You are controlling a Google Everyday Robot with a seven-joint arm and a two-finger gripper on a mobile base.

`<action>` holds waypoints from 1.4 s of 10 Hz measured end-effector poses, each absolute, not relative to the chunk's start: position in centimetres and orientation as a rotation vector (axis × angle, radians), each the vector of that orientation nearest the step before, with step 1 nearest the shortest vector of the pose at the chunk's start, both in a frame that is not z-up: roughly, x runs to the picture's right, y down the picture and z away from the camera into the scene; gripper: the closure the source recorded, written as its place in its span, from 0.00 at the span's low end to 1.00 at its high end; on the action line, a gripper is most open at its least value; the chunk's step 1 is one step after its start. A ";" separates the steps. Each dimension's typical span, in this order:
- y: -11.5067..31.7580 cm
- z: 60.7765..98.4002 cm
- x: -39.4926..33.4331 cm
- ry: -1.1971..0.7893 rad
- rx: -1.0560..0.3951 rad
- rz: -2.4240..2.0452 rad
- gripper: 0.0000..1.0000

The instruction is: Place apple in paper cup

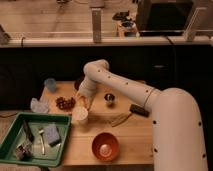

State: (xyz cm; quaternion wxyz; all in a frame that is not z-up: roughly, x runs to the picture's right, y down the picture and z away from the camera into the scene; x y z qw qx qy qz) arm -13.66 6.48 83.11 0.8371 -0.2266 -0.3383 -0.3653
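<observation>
Wooden table (pixel 131 136) is bearing the paper cup (pixel 80 117); gripper (pixel 82 103) is hanging just above its rim, fingers pinching the apple (pixel 85 104) between them.

The gripper (pixel 83 102) of a glossy white plastic arm (pixel 120 84) clasps the smooth apple (pixel 80 105) over a matt paper cup (pixel 80 116) on a wooden table (pixel 131 141); nearby, a shiny metal cup (pixel 109 98).

Claw (pixel 81 103) over paper cup (pixel 80 117), blurred; apple (pixel 79 105) seemingly pinched inside, half hidden; robot body (pixel 180 130) cropped right.
</observation>
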 end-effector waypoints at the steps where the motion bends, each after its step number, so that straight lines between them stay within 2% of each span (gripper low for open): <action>1: 6.5 83.0 -13.8 -0.744 -0.473 -0.776 0.96; 2: 6.5 83.1 -13.6 -0.790 -0.463 -0.774 1.00; 8: 6.3 82.7 -13.2 -1.253 -0.314 -0.770 1.00; 14: 6.3 82.5 -13.0 -1.456 -0.215 -0.761 1.00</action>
